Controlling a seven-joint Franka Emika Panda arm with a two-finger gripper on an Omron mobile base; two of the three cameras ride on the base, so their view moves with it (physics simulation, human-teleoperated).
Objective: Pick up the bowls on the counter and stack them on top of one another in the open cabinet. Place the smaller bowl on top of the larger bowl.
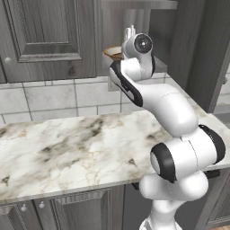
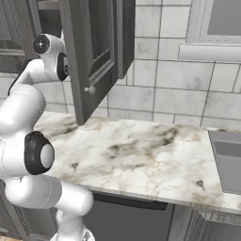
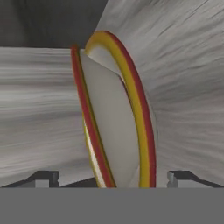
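Bowls stacked inside the grey wood-grain open cabinet (image 1: 134, 27), above the white marble veined counter (image 1: 67, 148).
Smaller cream bowl with red-yellow rim (image 3: 98, 131) nests in the larger matching bowl (image 3: 142, 113) on the flat grey shelf (image 3: 39, 113); dark fingers (image 3: 46, 178) stand spread wide either side, gripping nothing.

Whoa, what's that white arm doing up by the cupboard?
The arm is reaching up into the open cabinet, where a bowl sits on the shelf. Seen from the hand, the bowl's rim lies between the spread tips of the tool. The marble counter is below.
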